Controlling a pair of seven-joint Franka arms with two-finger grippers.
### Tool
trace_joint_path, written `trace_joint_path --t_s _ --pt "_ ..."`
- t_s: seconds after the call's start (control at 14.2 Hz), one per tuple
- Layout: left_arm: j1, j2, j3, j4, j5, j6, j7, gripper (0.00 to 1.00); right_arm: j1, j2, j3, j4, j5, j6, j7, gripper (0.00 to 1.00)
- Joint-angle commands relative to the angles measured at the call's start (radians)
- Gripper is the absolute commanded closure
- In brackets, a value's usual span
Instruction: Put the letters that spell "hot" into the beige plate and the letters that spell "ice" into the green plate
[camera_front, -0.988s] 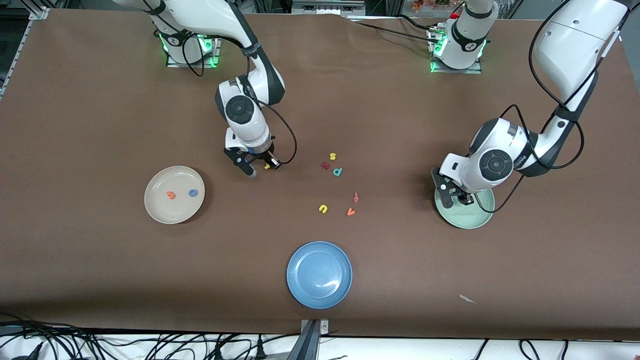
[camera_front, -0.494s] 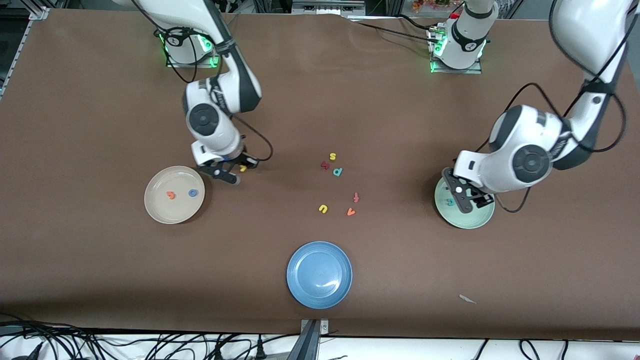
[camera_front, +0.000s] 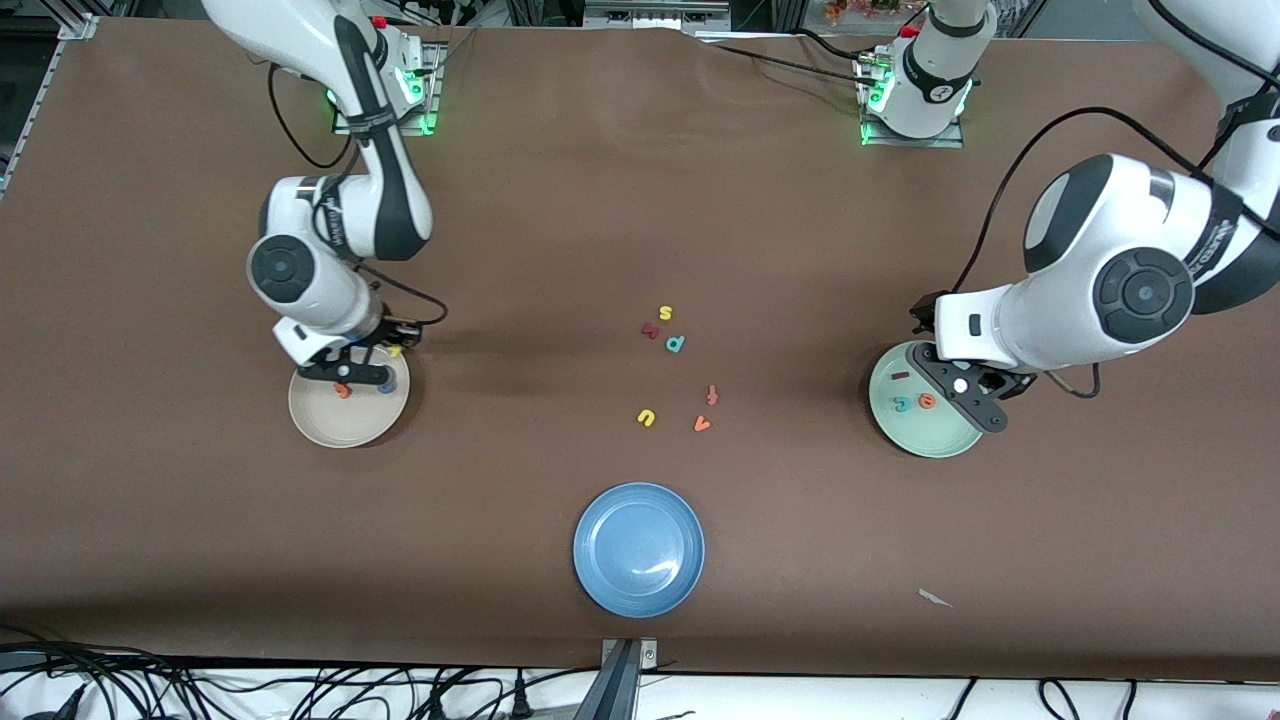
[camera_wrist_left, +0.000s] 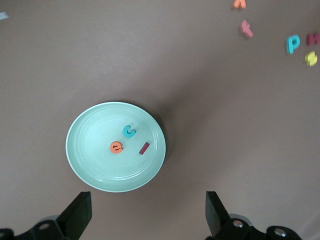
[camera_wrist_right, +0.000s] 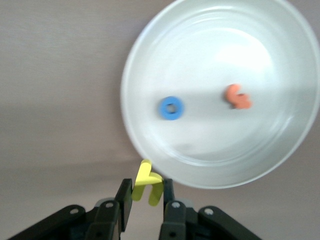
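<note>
Right wrist view: the yellow h (camera_wrist_right: 148, 186) is clamped between the narrowly set fingers of the right claw (camera_wrist_right: 146, 200), which is positioned over the rim of the beige plate (camera_wrist_right: 150, 70) at the edge toward the right arm's base. In that plate lie the blue o (camera_wrist_right: 171, 108) and the orange t (camera_wrist_right: 237, 97), apart from each other.

In the left wrist view, the green plate (camera_wrist_left: 90, 165) is seen to contain the teal c (camera_wrist_left: 129, 131), the orange e (camera_wrist_left: 116, 147) and the dark red i (camera_wrist_left: 144, 148), grouped near its middle. The left claw (camera_wrist_left: 147, 215) is held over the bench (camera_front: 640, 200) just beside this plate, its fingers spread wide and nothing between them.

In the front view, the beige plate is located toward the right arm's end of the bench and the green plate toward the left arm's end. Between them, six loose letters (camera_front: 676, 343) are scattered. A blue plate (camera_front: 600, 580) lies nearer the front camera than those letters.
</note>
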Motion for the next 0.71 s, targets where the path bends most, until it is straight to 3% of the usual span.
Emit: trace_joint_path --t_s 0.0,0.14,0.21,0.28,0.35,0.42,0.56,0.64 --pt "-0.005 -0.050 -0.001 0.044 -0.022 -0.068 -0.149 0.00 -0.016 0.020 -0.028 -0.012 0.012 0.005 -0.117 0.90" --pt "-0.008 -0.109 -0.004 0.038 -0.025 -0.071 -0.192 0.00 -0.067 0.044 -0.028 0.003 0.012 0.033 -0.161 0.89" --pt "-0.008 -0.123 -0.001 0.036 -0.033 -0.072 -0.197 0.00 -0.087 0.063 -0.027 0.025 0.016 0.043 -0.169 0.81" --pt "-0.011 -0.139 0.031 0.041 -0.075 -0.072 -0.195 0.00 -0.104 0.087 -0.022 0.060 0.017 0.042 -0.169 0.56" --pt "-0.026 -0.162 0.113 0.042 -0.138 -0.066 -0.189 0.00 -0.105 0.104 -0.019 0.087 0.025 0.034 -0.160 0.19" --pt "-0.073 -0.185 0.221 0.039 -0.209 -0.063 -0.188 0.00 -0.104 0.107 -0.019 0.100 0.051 0.033 -0.165 0.00" --pt "-0.167 -0.220 0.388 0.029 -0.275 -0.061 -0.175 0.00 -0.086 0.107 -0.010 0.153 0.129 -0.034 -0.124 0.00" --pt "-0.205 -0.240 0.418 0.023 -0.275 -0.061 -0.189 0.00 -0.076 0.107 -0.004 0.198 0.137 -0.086 -0.070 0.00"
